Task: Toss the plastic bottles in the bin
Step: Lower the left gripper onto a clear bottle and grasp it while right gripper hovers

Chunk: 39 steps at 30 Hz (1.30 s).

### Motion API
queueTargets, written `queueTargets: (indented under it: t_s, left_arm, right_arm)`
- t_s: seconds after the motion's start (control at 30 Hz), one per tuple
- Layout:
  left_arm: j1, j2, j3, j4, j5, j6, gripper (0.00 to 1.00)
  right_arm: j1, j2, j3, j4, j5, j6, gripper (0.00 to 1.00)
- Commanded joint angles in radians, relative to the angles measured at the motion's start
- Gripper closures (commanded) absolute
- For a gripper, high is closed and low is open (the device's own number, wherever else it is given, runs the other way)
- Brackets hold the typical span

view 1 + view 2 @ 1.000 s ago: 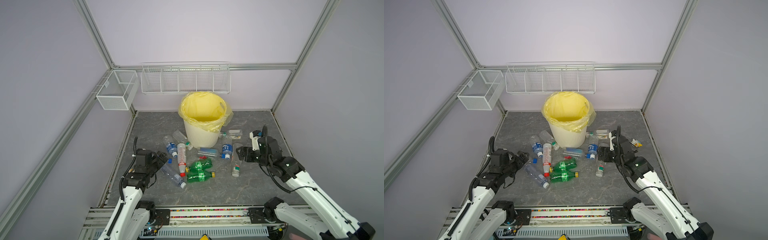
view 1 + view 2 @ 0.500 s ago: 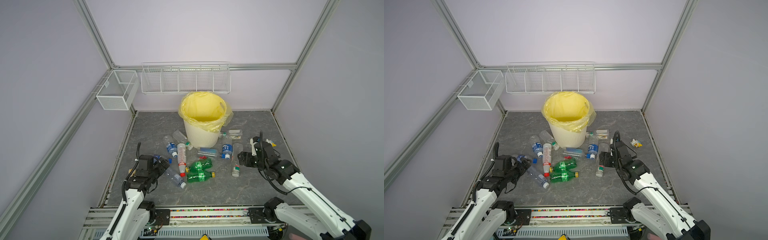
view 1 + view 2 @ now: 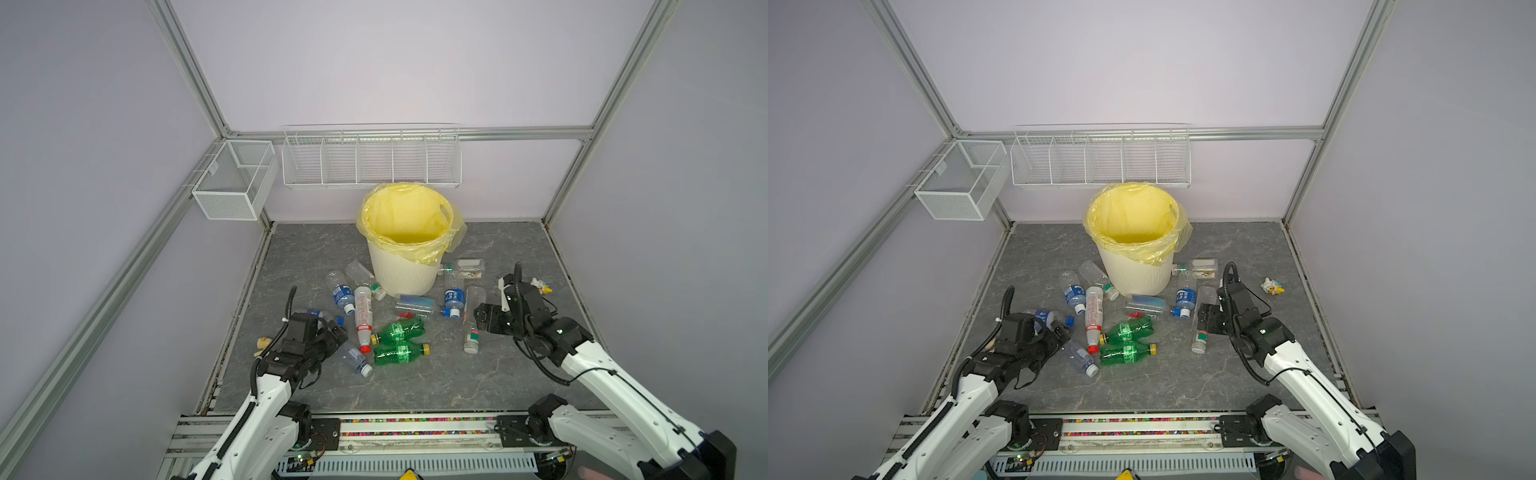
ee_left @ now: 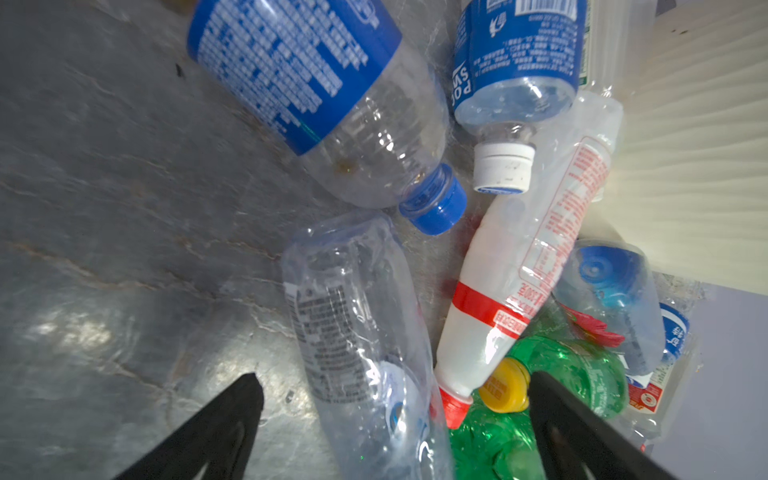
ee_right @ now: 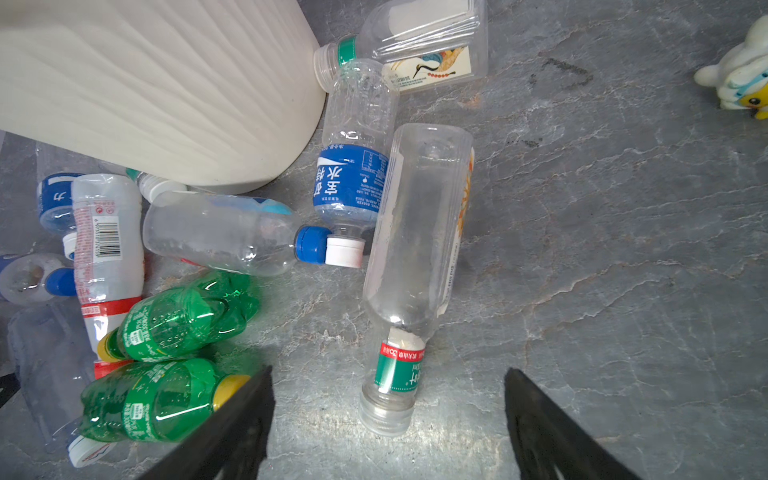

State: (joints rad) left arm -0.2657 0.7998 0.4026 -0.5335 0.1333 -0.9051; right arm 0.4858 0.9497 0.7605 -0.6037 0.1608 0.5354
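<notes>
Nearest us, our left jaws stand wide open and empty, with a crushed clear bottle showing between them on the grey worktop. Our right jaws are likewise open and empty, the capped neck of a tall clear bottle between them. Beyond, we see the plastic bottles lying scattered, two green ones side by side, around the front of the upright bin. Wire baskets hang on the back wall.
</notes>
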Motion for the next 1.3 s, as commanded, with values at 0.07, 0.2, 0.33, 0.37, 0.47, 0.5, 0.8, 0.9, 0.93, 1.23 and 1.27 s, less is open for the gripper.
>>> queueTargets:
  t_s: [0.07,0.2,0.33,0.37,0.47,0.5,0.8,0.9,0.93,1.23,1.27]
  left_arm:
    - [-0.009,0.057,-0.030,0.038,-0.034,-0.010,0.00]
    - [-0.011,0.088,-0.035,0.067,-0.035,-0.003,0.04]
    - [-0.013,0.101,-0.031,0.073,-0.050,0.006,0.06]
    - [-0.013,0.102,-0.032,0.077,-0.055,0.008,0.06]
    - [-0.013,0.108,-0.037,0.093,-0.061,0.005,0.07]
    - [-0.013,0.109,-0.041,0.102,-0.061,0.004,0.07]
    - [-0.013,0.154,-0.054,0.159,-0.061,0.002,0.18]
    - [-0.013,0.162,-0.057,0.175,-0.065,0.002,0.23]
    - [-0.013,0.166,-0.057,0.180,-0.064,0.002,0.24]
    - [-0.014,0.193,-0.062,0.206,-0.046,-0.003,0.44]
    - [-0.015,0.191,-0.062,0.206,-0.042,-0.005,0.45]
  right_arm:
    - [-0.003,0.029,-0.019,0.009,0.011,0.015,0.12]
    - [-0.003,0.038,-0.022,0.006,0.003,0.013,0.12]
    - [-0.003,0.045,-0.020,0.008,0.004,0.013,0.12]
    - [-0.003,0.048,-0.020,0.012,0.003,0.014,0.12]
    - [-0.003,0.060,-0.015,0.017,0.000,0.012,0.12]
    - [-0.003,0.065,-0.013,0.018,0.001,0.013,0.12]
    - [-0.003,0.021,-0.021,0.001,0.034,0.043,0.12]
    - [-0.003,0.006,-0.020,-0.011,0.054,0.045,0.12]
    - [-0.003,0.007,-0.018,-0.015,0.060,0.046,0.12]
    - [-0.003,0.014,-0.020,-0.026,0.059,0.054,0.12]
    - [-0.003,0.009,-0.024,-0.027,0.057,0.057,0.12]
